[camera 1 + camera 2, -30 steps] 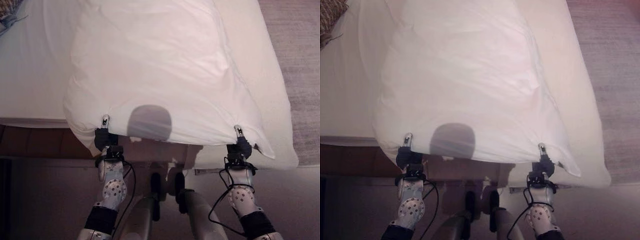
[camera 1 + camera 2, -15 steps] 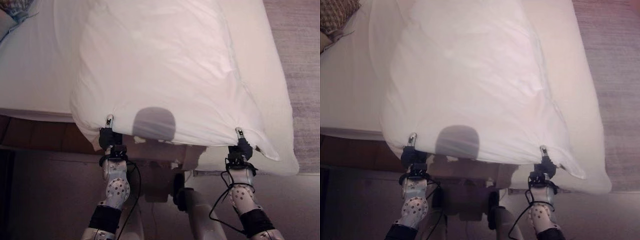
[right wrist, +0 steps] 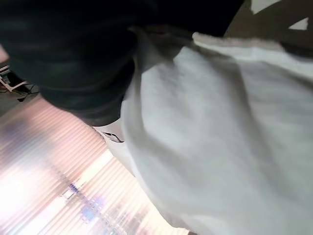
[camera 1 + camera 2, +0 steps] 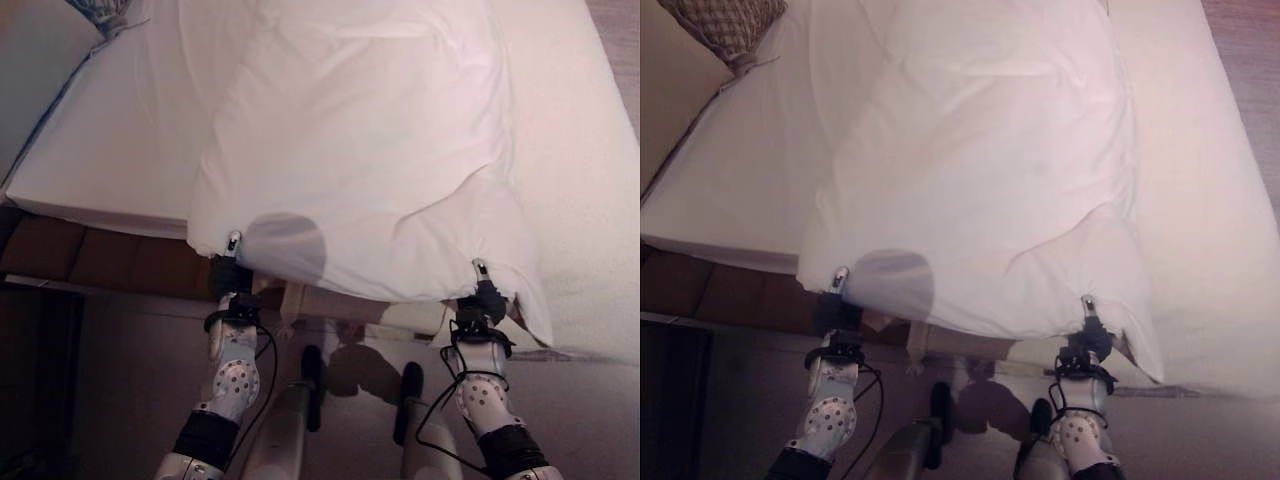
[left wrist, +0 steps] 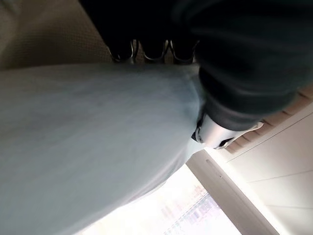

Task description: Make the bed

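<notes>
You had the white duvet (image 4: 370, 150) lifted by its near edge, with the rest draped over the bed (image 4: 110, 150) toward the far end. Your left hand (image 4: 229, 272) was pinching the near left corner and your right hand (image 4: 483, 296) was clamped on the near edge toward the right, thumbs showing over the cloth. It looked soft, puffy and light, so it'd sag between grips and slip if pinched thin. I'd say bunching more fabric right at the corners was the safer hold. A patterned cushion (image 4: 728, 28) sat at the far left
</notes>
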Motion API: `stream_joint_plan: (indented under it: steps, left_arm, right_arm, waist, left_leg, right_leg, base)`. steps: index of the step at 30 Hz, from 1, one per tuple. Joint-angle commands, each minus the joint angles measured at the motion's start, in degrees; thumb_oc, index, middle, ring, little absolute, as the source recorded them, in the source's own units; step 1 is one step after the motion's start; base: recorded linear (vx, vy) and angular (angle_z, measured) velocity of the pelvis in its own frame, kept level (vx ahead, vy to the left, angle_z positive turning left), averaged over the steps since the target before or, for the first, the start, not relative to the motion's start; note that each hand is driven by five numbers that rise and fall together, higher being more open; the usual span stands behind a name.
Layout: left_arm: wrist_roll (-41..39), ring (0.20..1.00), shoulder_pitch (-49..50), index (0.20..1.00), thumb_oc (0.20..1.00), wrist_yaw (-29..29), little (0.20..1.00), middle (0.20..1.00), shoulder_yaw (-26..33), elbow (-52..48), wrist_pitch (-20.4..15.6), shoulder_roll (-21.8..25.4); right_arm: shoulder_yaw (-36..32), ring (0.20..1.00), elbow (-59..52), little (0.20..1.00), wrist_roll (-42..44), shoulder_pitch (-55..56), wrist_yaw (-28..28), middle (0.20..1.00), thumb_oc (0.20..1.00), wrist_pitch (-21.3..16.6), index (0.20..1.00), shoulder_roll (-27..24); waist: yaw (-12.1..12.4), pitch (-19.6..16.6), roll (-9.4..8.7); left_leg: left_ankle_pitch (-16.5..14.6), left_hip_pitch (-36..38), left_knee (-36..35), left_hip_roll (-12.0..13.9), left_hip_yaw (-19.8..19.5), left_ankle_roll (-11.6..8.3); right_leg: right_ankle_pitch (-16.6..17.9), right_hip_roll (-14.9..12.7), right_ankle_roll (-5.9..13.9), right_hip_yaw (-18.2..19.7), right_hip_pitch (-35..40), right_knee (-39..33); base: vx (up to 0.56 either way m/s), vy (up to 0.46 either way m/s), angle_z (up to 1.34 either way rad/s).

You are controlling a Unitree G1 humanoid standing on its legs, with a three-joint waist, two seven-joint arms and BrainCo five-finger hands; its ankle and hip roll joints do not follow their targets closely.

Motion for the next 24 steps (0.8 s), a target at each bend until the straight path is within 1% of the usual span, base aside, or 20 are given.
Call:
stream_joint_plan:
  steps: [1,2,3,4,7,8,9,10,11,12,13,14,16,17,19,20,21,22,23,24]
  left_arm:
    - [5.00,0.200,1.88,0.200,0.200,-1.59,0.200,0.200,1.96,-9.42,-2.32,2.71]
    - [5.05,0.200,1.90,0.200,0.200,-1.46,0.200,0.200,1.83,-9.34,-2.33,2.54]
    - [5.09,0.200,1.83,0.200,0.200,-1.45,0.200,0.200,1.84,-9.33,-2.16,2.19]
    - [5.09,0.200,1.84,0.200,0.200,-1.45,0.200,0.200,1.83,-9.32,-2.16,2.18]
    - [4.39,0.200,3.07,0.200,0.200,-1.96,0.200,0.200,2.10,-9.39,-2.27,1.42]
    - [3.72,0.200,3.54,0.200,0.200,-2.07,0.200,0.200,2.13,-9.43,-2.02,0.88]
    - [3.67,0.200,3.54,0.200,0.200,-2.40,0.200,0.200,2.04,-9.11,-2.02,0.43]
    - [2.90,0.200,2.80,0.200,0.200,-2.50,0.200,0.200,1.42,-8.74,-2.28,-0.22]
    - [2.88,0.200,2.75,0.200,0.200,-2.52,0.200,0.200,1.42,-8.70,-2.29,-0.24]
    - [2.78,0.200,2.23,0.200,0.200,-2.52,0.200,0.200,1.30,-8.58,-2.55,-0.58]
    - [2.50,0.200,2.33,0.200,0.200,-2.23,0.200,0.200,1.46,-8.49,-2.54,-1.32]
    - [2.51,0.200,2.34,0.200,0.200,-2.22,0.200,0.200,1.46,-8.50,-2.54,-1.33]
    - [2.60,0.200,2.64,0.200,0.200,-1.36,0.200,0.200,2.44,-8.23,-2.77,-1.70]
    - [2.73,0.200,2.72,0.200,0.200,-0.94,0.200,0.200,3.10,-8.52,-2.86,-1.59]
    - [3.45,0.200,2.54,0.200,0.200,-0.21,0.200,0.200,4.21,-9.08,-3.29,-1.29]
    - [4.39,0.200,2.30,0.200,0.200,0.79,0.200,0.200,5.17,-9.14,-3.94,-0.95]
    - [4.77,0.200,2.08,0.200,0.200,1.35,0.200,0.200,5.52,-8.90,-4.52,-0.69]
    - [4.80,0.200,2.06,0.200,0.200,1.38,0.200,0.200,5.51,-8.89,-4.53,-0.69]
    - [5.18,0.200,1.56,0.200,0.200,1.87,0.200,0.200,5.38,-9.01,-4.70,-0.41]
    - [5.24,0.200,1.37,0.200,0.200,1.98,0.200,0.200,5.33,-8.79,-4.83,-0.29]
  right_arm:
    - [-0.32,0.200,-2.32,0.200,-0.36,-0.61,3.17,0.200,0.200,-2.82,0.200,-1.62]
    - [-0.08,0.200,-2.30,0.200,-0.45,-0.37,3.16,0.200,0.200,-2.99,0.200,-1.90]
    - [-0.36,0.200,-3.02,0.200,-1.06,0.78,2.95,0.200,0.200,-2.81,0.200,-2.48]
    - [-0.36,0.200,-3.06,0.200,-1.08,0.82,2.92,0.200,0.200,-2.80,0.200,-2.49]
    - [-0.96,0.200,-2.73,0.200,-1.16,1.71,3.00,0.200,0.200,-2.38,0.200,-3.59]
    - [-1.57,0.200,-2.59,0.200,-1.08,1.94,2.72,0.200,0.200,-2.33,0.200,-4.02]
    - [-2.09,0.200,-2.62,0.200,-1.33,2.18,2.51,0.200,0.200,-2.52,0.200,-4.32]
    - [-3.14,0.200,-2.77,0.200,-1.29,2.13,2.12,0.200,0.200,-2.93,0.200,-4.97]
    - [-3.16,0.200,-2.78,0.200,-1.29,2.10,2.11,0.200,0.200,-2.92,0.200,-4.99]
    - [-3.47,0.200,-2.57,0.200,-1.81,2.02,1.75,0.200,0.200,-2.95,0.200,-5.71]
    - [-3.41,0.200,-2.39,0.200,-1.70,1.83,1.40,0.200,0.200,-2.96,0.200,-5.92]
    - [-3.41,0.200,-2.39,0.200,-1.70,1.84,1.40,0.200,0.200,-2.96,0.200,-5.94]
    - [-3.00,0.200,-1.46,0.200,-2.44,0.81,0.76,0.200,0.200,-2.75,0.200,-6.11]
    - [-2.90,0.200,-1.11,0.200,-2.39,0.33,0.60,0.200,0.200,-2.73,0.200,-5.92]
    - [-3.24,0.200,-0.53,0.200,-3.56,-0.28,-0.11,0.200,0.200,-2.79,0.200,-6.25]
    - [-3.74,0.200,-0.18,0.200,-4.02,-0.57,-0.86,0.200,0.200,-3.43,0.200,-6.09]
    - [-4.27,0.200,0.34,0.200,-3.63,-0.89,-1.55,0.200,0.200,-4.06,0.200,-5.89]
    - [-4.27,0.200,0.37,0.200,-3.62,-0.91,-1.54,0.200,0.200,-4.07,0.200,-5.90]
    - [-5.14,0.200,0.65,0.200,-2.90,-1.12,-2.18,0.200,0.200,-4.71,0.200,-5.70]
    - [-5.72,0.200,1.27,0.200,-2.96,-1.10,-2.87,0.200,0.200,-4.95,0.200,-5.57]
  waist:
    - [0.32,-3.08,-2.65]
    - [0.12,-2.93,-2.32]
    - [-0.30,-2.63,-1.64]
    - [-0.32,-2.63,-1.61]
    - [-0.47,-2.68,0.27]
    - [-0.81,-3.11,1.06]
    - [-1.14,-3.21,1.79]
    - [-1.22,-1.55,3.05]
    - [-1.33,-1.51,3.14]
    - [-1.32,-0.95,3.69]
    - [-1.59,-1.24,3.98]
    - [-1.58,-1.27,4.01]
    - [-1.38,-1.74,3.82]
    - [-0.93,-1.67,3.14]
    - [-0.04,-1.86,1.91]
    - [0.65,-2.18,1.92]
    - [0.71,-2.22,2.13]
    - [0.68,-2.22,2.11]
    - [0.42,-2.33,2.70]
    - [0.29,-2.42,3.20]
  left_leg:
    - [-2.64,2.61,-1.63,-1.77,-2.26,-3.96]
    - [-2.54,3.11,-2.06,-1.98,-1.99,-3.82]
    - [-3.11,2.97,-0.70,-2.30,-1.40,-3.40]
    - [-3.19,2.93,-0.58,-2.28,-1.41,-3.40]
    - [-3.39,2.35,0.45,-2.17,-0.39,-3.17]
    - [-3.49,2.02,1.31,-2.13,0.34,-3.50]
    - [-3.54,1.08,4.31,-2.08,0.70,-4.32]
    - [0.66,-1.31,10.68,-1.34,1.19,-9.06]
    - [0.57,-1.46,10.94,-1.30,1.06,-9.11]
    - [1.77,-1.95,12.55,-1.22,1.27,-10.87]
    - [0.72,-1.79,13.03,-0.93,2.28,-10.66]
    - [0.66,-1.87,13.14,-0.90,2.30,-10.66]
    - [-1.63,-1.09,11.39,1.04,2.17,-8.12]
    - [-2.12,-1.63,10.82,2.43,0.38,-7.42]
    - [-1.36,-2.04,7.80,5.31,-5.47,-6.96]
    - [2.48,-1.50,1.49,8.57,-11.69,-7.33]
    - [4.98,-1.15,-2.18,10.87,-13.34,-8.09]
    - [5.25,-0.88,-2.72,10.92,-13.36,-8.16]
    - [7.65,-0.71,-6.67,13.11,-12.84,-8.88]
    - [8.46,-0.28,-8.62,13.95,-11.46,-9.57]
  right_leg:
    - [8.62,6.68,0.04,0.72,4.19,-13.00]
    - [8.84,7.94,-0.22,2.16,3.26,-12.75]
    - [8.77,7.94,-0.72,3.09,3.26,-13.03]
    - [8.78,7.96,-0.72,3.06,3.30,-13.06]
    - [8.87,7.34,-0.67,3.16,3.35,-13.24]
    - [8.63,7.15,-0.76,3.15,3.78,-13.90]
    - [8.19,6.92,-1.12,3.27,4.36,-14.25]
    - [7.16,6.46,-2.01,2.34,5.15,-13.12]
    - [7.13,6.49,-2.05,2.19,5.13,-13.05]
    - [6.76,6.17,-2.27,1.75,5.18,-12.08]
    - [6.66,5.70,-2.29,1.37,4.92,-11.13]
    - [6.62,5.72,-2.29,1.38,4.85,-11.06]
    - [6.17,5.46,-2.18,2.00,4.02,-10.02]
    - [6.11,4.97,-2.11,3.12,3.66,-9.66]
    - [6.23,3.43,-1.61,4.78,3.11,-9.68]
    - [5.37,3.76,-1.45,6.09,1.32,-8.10]
    - [5.07,3.62,-1.25,6.56,0.46,-7.29]
    - [4.98,3.62,-1.31,6.52,0.45,-7.19]
    - [4.60,2.82,-0.74,6.30,0.10,-6.92]
    - [4.63,2.11,-0.23,5.98,0.07,-7.01]
  base:
    - [-0.02,0.043,-0.09]
    - [-0.01,-0.004,-0.14]
    - [0.00,-0.012,-0.13]
    - [-0.01,-0.008,-0.23]
    - [-0.01,-0.021,-0.17]
    - [0.02,-0.077,-0.09]
    - [-0.01,-0.124,0.02]
    - [-0.02,-0.100,0.09]
    - [-0.05,-0.088,0.26]
    - [-0.02,-0.040,0.42]
    - [-0.02,-0.038,0.41]
    - [0.01,-0.014,0.25]
    - [0.00,0.016,-0.06]
    - [0.00,0.062,-0.25]
    - [0.03,0.135,-0.23]
    - [0.06,0.244,-0.16]
    - [0.04,0.207,-0.19]
    - [0.03,0.223,-0.27]
    - [0.04,0.252,-0.23]
    - [0.07,0.555,-0.24]
